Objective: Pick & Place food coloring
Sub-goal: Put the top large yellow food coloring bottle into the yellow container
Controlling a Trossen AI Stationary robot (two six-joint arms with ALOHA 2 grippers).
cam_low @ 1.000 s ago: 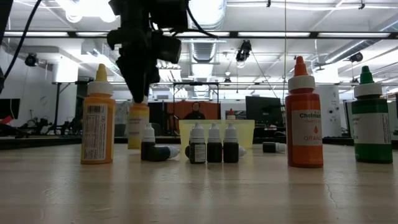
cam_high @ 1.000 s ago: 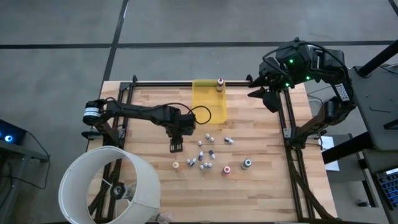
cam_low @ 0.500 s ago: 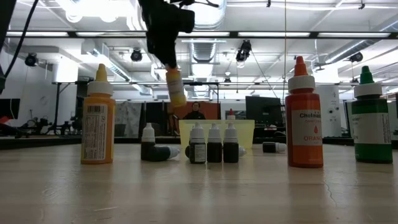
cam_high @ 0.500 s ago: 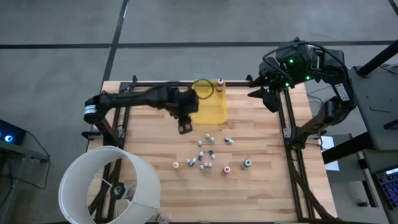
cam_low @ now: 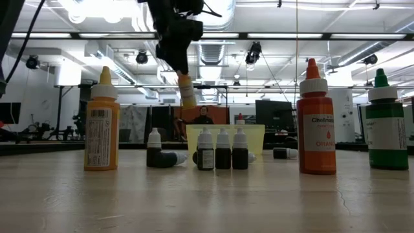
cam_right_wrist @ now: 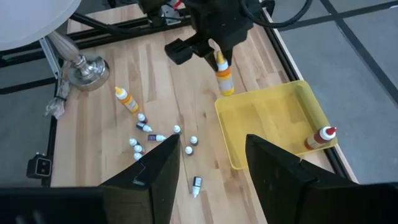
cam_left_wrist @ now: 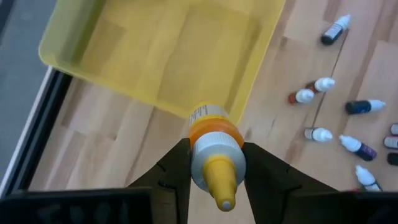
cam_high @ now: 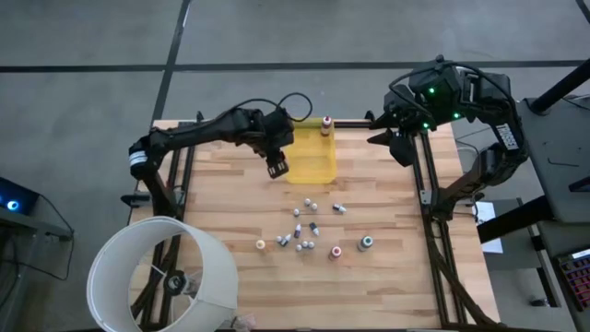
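- A yellow-capped bottle [cam_left_wrist: 213, 149] hung in the air, clamped between the fingers of the left gripper [cam_left_wrist: 214, 171], over the near left corner of the tray [cam_high: 313, 161].
- In the low view the bottle [cam_low: 186, 90] tilted, cap up in the gripper [cam_low: 176, 48], body pointing down.
- The tray [cam_right_wrist: 273, 124] was translucent yellow and sat at the far edge of the table [cam_high: 221, 203], near the middle.
- One red-capped bottle [cam_high: 325, 124] stood in the tray's far right corner.
- The other bottles [cam_high: 304, 231] sat loose in a cluster on the table toward the near edge, well apart from the tray; some upright, some lying down.
- In the low view, three big bottles stood nearest: yellow [cam_low: 102, 123], orange [cam_low: 317, 123], green [cam_low: 386, 123].
- Three small dark bottles [cam_low: 222, 150] stood in a row in front of the tray.
- The right gripper [cam_high: 398, 140] waited past the far right corner, fingers [cam_right_wrist: 163, 174] spread and empty.
- A round white lamp shade [cam_high: 161, 277] overlapped the near left corner.
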